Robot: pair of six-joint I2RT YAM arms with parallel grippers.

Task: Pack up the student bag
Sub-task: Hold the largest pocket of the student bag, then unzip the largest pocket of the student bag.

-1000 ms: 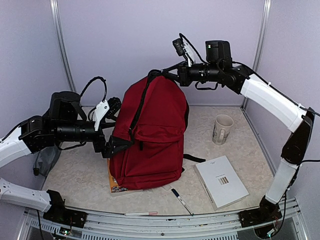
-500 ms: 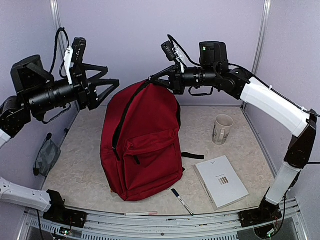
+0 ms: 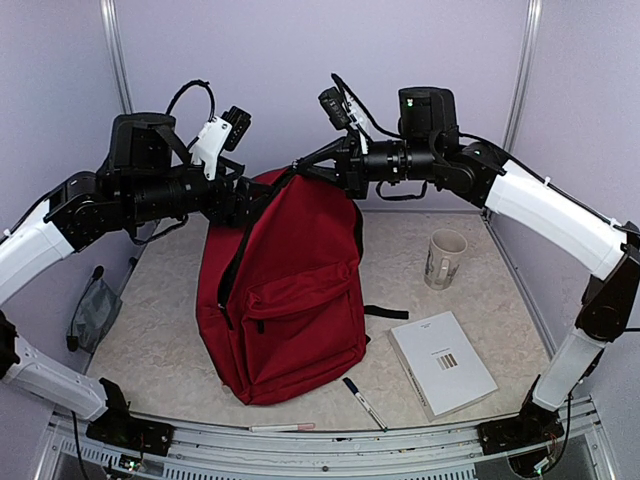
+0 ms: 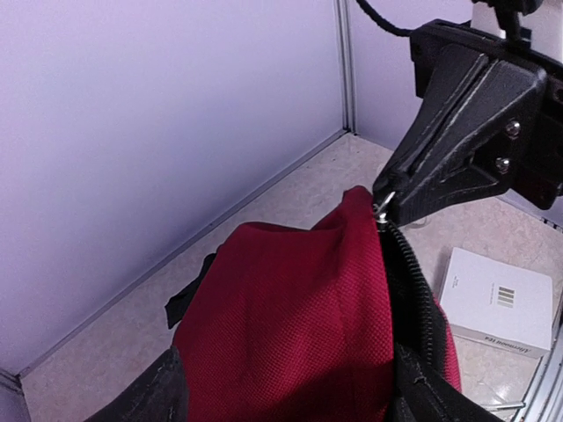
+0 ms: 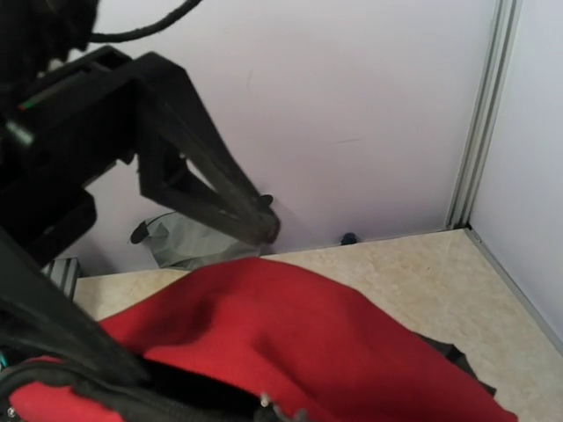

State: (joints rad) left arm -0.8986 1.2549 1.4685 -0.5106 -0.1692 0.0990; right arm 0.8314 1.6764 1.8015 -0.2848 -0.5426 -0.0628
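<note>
The student bag (image 3: 290,300), a large dark red backpack, stands upright at mid-table. My right gripper (image 3: 300,166) is at its peak, shut on the metal zipper pull, as the left wrist view shows (image 4: 384,204). My left gripper (image 3: 255,195) is at the bag's upper left. Its fingers (image 4: 154,396) stand wide apart with the red fabric (image 4: 299,325) and the black zipper track between them. In the right wrist view the red top (image 5: 308,334) fills the bottom, and a left gripper finger (image 5: 220,189) hangs over it.
A mug (image 3: 445,258) stands at the right. A white book (image 3: 442,362) lies front right, with a pen (image 3: 363,402) beside the bag's base. A pink pen (image 3: 282,427) lies by the front rail. A grey pouch (image 3: 95,312) sits at the left wall.
My left gripper let go of the bag's side, rose high to the left, then came down onto the bag's top. The bag stood upright and shifted left, covering an orange book.
</note>
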